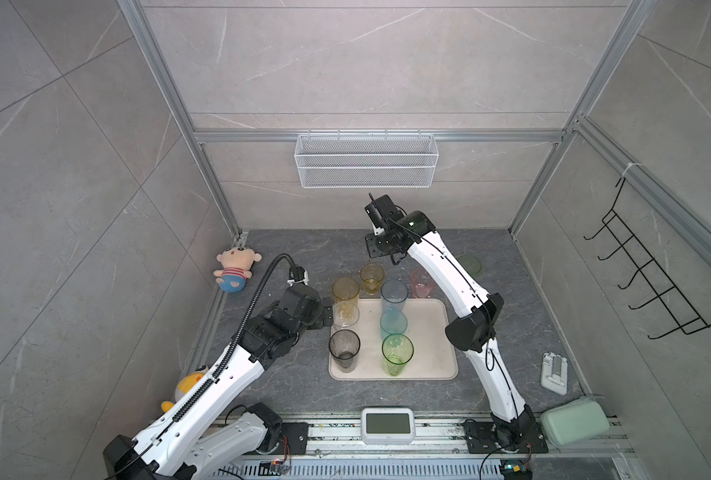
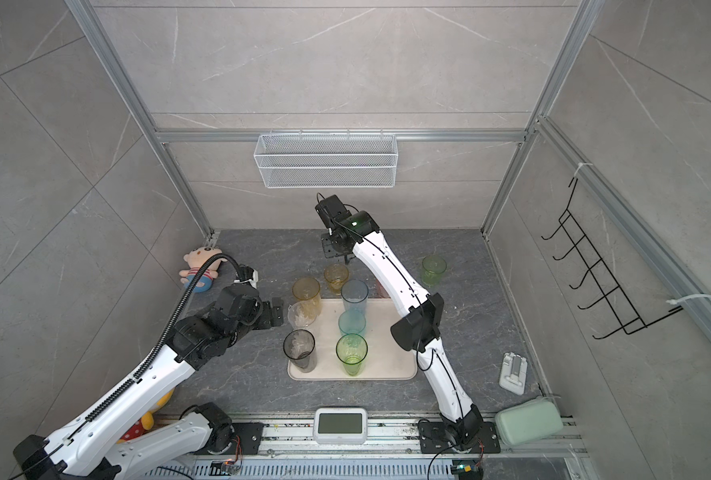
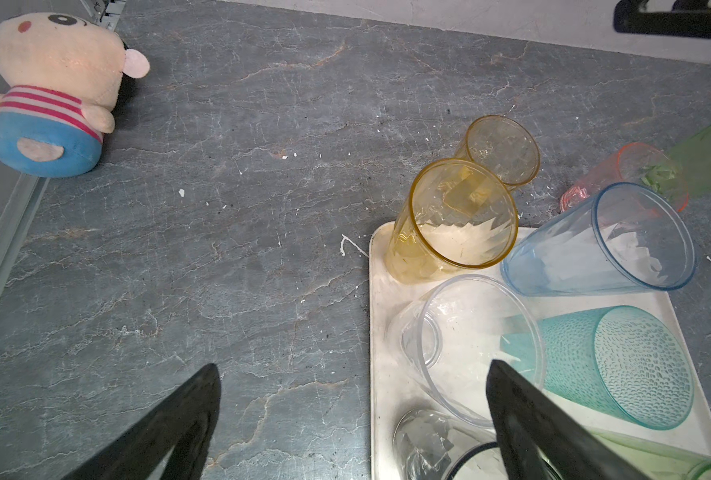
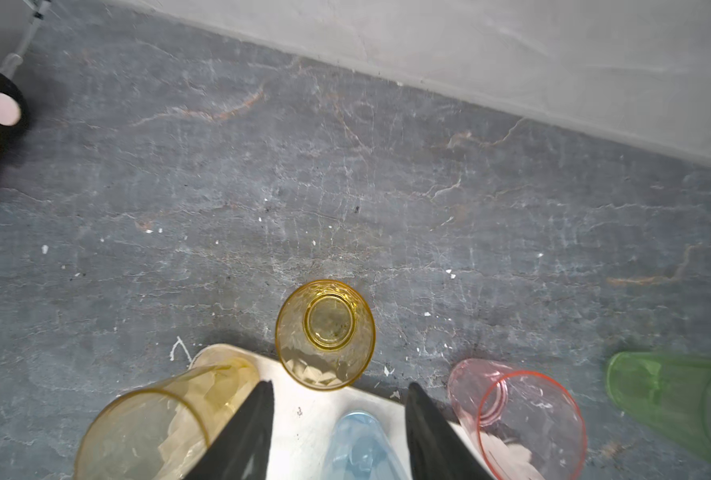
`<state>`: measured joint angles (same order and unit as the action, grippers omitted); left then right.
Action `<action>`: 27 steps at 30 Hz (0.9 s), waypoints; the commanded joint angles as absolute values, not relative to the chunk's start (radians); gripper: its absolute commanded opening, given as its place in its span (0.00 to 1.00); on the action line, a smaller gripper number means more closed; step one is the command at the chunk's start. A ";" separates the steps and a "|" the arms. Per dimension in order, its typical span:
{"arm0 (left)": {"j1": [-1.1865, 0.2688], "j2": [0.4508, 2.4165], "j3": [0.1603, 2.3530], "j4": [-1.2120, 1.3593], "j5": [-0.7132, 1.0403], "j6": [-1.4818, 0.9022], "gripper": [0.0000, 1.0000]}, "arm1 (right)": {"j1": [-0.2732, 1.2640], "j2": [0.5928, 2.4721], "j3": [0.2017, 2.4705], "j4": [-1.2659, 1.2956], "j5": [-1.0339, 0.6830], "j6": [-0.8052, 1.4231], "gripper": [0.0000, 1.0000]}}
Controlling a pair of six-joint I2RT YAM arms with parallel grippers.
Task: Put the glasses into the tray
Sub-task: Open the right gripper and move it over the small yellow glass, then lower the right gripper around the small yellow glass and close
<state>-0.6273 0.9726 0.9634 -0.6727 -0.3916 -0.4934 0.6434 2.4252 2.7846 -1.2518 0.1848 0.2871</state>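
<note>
Six glasses (image 1: 397, 353) stand in the tray (image 1: 428, 332); amber glass (image 1: 371, 279), pink glass (image 1: 422, 282) and short green glass (image 1: 470, 262) sit on the table (image 1: 295, 257) behind. Over the amber glass the right gripper (image 4: 341, 383) hovers, jaws parted, empty (seemingly lining up a pick); the left gripper (image 3: 353, 363) rests alongside the tray, jaws wide

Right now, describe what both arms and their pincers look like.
Both arms are white tapered shells with black joints. The left arm carries a black ribbed hose; the right arm has thin black cables and a green light. The left pincer and right pincer have black, pointed wedge-shaped fingers.
</note>
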 commanded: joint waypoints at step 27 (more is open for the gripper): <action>-0.621 0.957 0.930 -0.623 -0.434 -0.483 1.00 | 0.555 2.661 2.852 -1.316 0.013 0.259 0.54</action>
